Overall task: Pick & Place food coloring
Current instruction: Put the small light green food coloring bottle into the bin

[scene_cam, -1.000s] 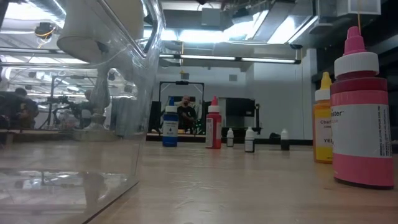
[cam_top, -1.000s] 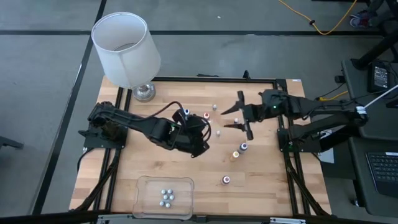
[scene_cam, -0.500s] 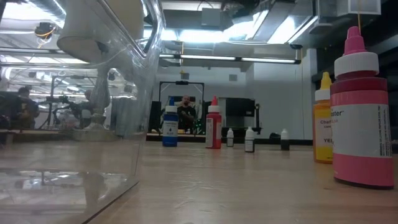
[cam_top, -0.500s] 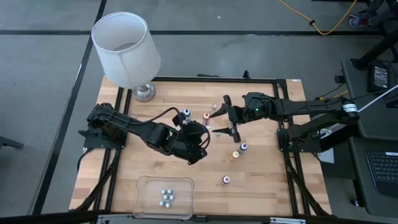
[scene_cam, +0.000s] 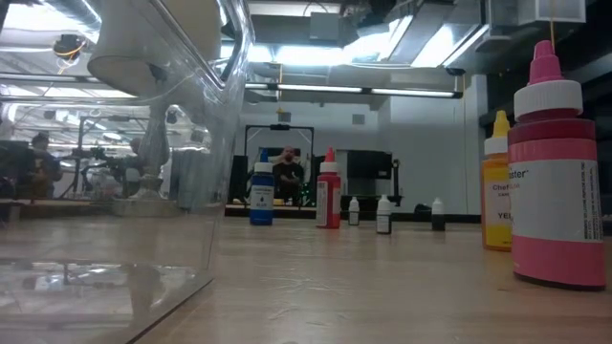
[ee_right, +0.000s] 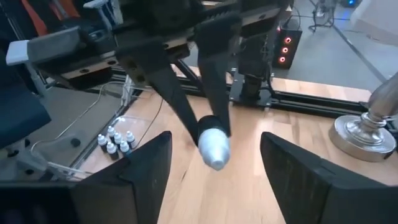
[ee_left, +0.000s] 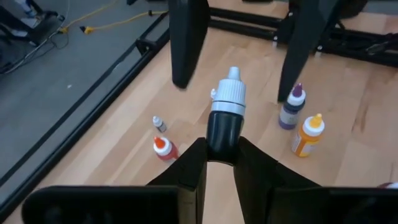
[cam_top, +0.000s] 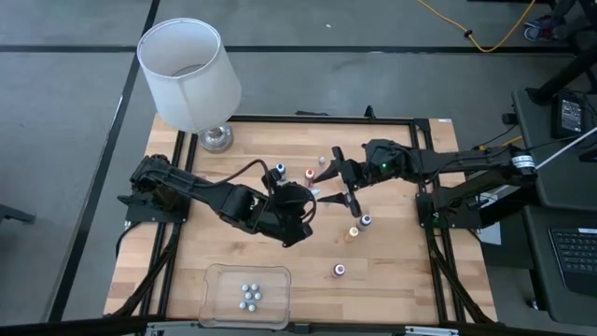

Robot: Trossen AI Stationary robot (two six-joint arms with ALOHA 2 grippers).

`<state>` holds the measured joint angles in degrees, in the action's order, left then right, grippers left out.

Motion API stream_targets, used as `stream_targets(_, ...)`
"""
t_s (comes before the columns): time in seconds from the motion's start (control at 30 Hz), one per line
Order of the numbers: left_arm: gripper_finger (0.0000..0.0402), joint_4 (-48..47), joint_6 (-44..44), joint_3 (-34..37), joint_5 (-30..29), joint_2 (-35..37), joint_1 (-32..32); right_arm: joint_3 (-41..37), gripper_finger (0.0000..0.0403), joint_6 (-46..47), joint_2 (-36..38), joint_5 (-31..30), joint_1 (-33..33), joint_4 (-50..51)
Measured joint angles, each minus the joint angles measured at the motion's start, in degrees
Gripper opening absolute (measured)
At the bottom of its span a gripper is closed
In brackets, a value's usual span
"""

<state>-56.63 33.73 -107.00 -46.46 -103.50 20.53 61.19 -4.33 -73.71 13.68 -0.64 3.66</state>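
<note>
Food coloring bottle [ee_left: 227, 112], dark with a pale cap, is pinched by its body in the left gripper [ee_left: 219, 163] above mid-tabletop. Looks light, rigid, slick; best gripped around the body. Right gripper [cam_top: 332, 180] faces it, fingers wide apart, empty.

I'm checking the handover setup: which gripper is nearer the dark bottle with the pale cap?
Left. The left gripper is shut on the dark bottle, holding its base. The right gripper is open just beyond the cap, fingers either side, not touching.
</note>
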Motion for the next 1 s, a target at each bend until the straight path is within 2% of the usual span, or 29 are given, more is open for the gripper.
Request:
stream_targets(0.4, 0.0059, 2.8, -2.6, 0.0, 0.1, 0.0, -0.4, 0.0, 0.0196, 1.1, -0.1, 0.0, -0.8, 0.3)
stream_targets(0.9, 0.0066, 2.8, -2.4, 0.0, 1.4, 0.0, -0.4, 0.0, 0.0074, 1.1, -0.1, 2.1, -0.8, 0.7)
stream_targets(1.0, 0.0075, 2.8, -2.3, 0.0, 2.1, 0.0, -0.4, 0.0, 0.0062, 1.0, -0.1, 2.4, -0.8, 0.9)
